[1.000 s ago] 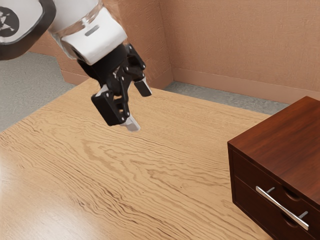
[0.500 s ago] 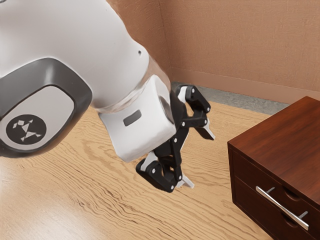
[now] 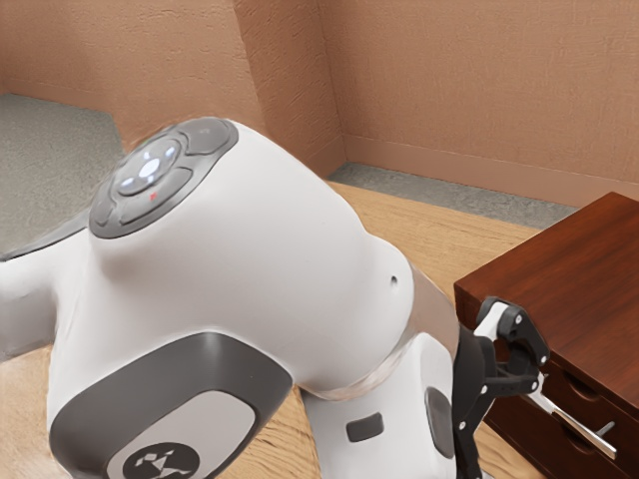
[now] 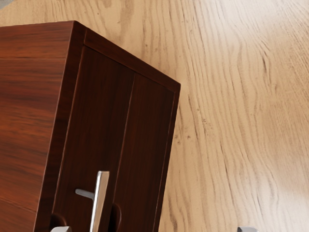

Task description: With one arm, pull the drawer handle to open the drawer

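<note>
A dark wooden cabinet (image 3: 569, 269) with two drawer fronts stands on the table at the exterior view's right. Both drawers look shut. A silver bar handle (image 3: 597, 437) crosses the upper front; the wrist view has the handle (image 4: 100, 200) just ahead of my hand. My black gripper (image 3: 499, 404) hangs low in front of the cabinet's face, close to the handle's near end, not touching it. In the wrist view two fingertips (image 4: 246, 228) stand far apart at the lower edge, so the gripper is open with nothing between its fingers.
The arm's big white body (image 3: 250, 329) covers most of the exterior view's left and middle. Light wooden tabletop (image 4: 241, 96) runs beside the cabinet (image 4: 38, 96). Brown walls (image 3: 479, 80) and grey floor lie behind the table.
The arm has swung down and toward the exterior view's right. My gripper went from mid-table height to right in front of the drawer face, still open.
</note>
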### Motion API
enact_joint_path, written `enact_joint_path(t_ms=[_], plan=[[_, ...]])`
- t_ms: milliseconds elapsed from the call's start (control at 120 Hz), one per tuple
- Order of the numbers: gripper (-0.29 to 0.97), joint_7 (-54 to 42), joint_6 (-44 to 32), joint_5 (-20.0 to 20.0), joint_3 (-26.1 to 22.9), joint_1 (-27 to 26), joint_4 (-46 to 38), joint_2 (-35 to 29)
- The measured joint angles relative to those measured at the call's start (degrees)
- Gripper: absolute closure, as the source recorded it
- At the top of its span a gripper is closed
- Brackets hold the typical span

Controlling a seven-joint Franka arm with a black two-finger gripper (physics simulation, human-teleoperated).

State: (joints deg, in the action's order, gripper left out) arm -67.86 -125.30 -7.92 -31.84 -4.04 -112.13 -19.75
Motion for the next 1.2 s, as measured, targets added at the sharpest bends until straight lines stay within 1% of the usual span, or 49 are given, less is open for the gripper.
enact_joint_path(t_ms=[100, 300, 692, 767, 942, 1200], plan=[[0.30, -0.9, -2.5, 0.0, -0.1, 0.1, -1.4, 1.4], [0.35, -2.2, -6.1, 0.1, -0.1, 0.1, -3.6, 2.0], [0.42, -3.8, -10.3, 0.0, 0.0, 0.2, -5.7, 4.2], [0.42, -4.0, -11.0, 0.1, 0.2, 0.2, -5.7, 4.8], [0.42, -4.6, -13.0, 0.5, 2.7, 0.3, -4.7, 6.9], [0.42, -5.7, -14.9, 2.1, 3.0, 0.1, -2.1, 10.8]])
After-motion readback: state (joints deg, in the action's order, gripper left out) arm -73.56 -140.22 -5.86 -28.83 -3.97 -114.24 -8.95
